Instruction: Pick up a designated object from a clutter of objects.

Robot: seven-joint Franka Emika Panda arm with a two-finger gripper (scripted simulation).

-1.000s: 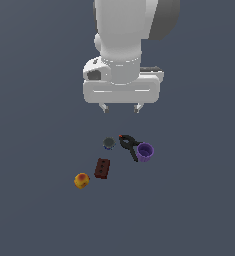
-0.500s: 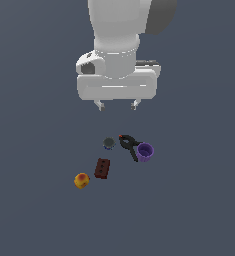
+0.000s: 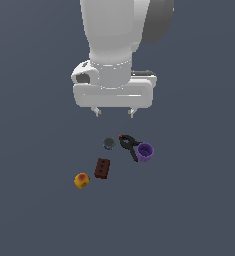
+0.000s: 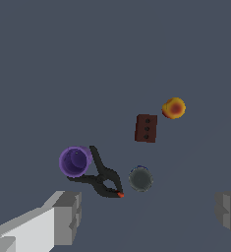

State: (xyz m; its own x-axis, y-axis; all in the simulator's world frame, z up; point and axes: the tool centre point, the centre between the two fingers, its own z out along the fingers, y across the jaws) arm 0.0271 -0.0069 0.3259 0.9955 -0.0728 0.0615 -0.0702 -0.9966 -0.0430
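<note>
Above a plain grey table (image 3: pixel 34 210), the white Panda arm's gripper (image 3: pixel 114 112) hangs with its fingers (image 3: pixel 96 111) spread wide and holding nothing, clear of the objects below. The orange-yellow ball-like fruit (image 3: pixel 81 180), marked with a reddish patch, sits at the edge of the clutter, toward the exterior view's left and nearest that camera, just beside a dark red-brown brick (image 3: pixel 103 168) with three holes but not touching it. Farther back lie a small dark grey round piece (image 3: pixel 109 143), a black clamp (image 3: pixel 129 145) with a red tip, and a purple cup (image 3: pixel 145 152) standing upright against the clamp's handles. In the wrist view the fruit (image 4: pixel 174 108) lies well beyond the fingers (image 4: pixel 68 216), past the brick (image 4: pixel 146 128).
</note>
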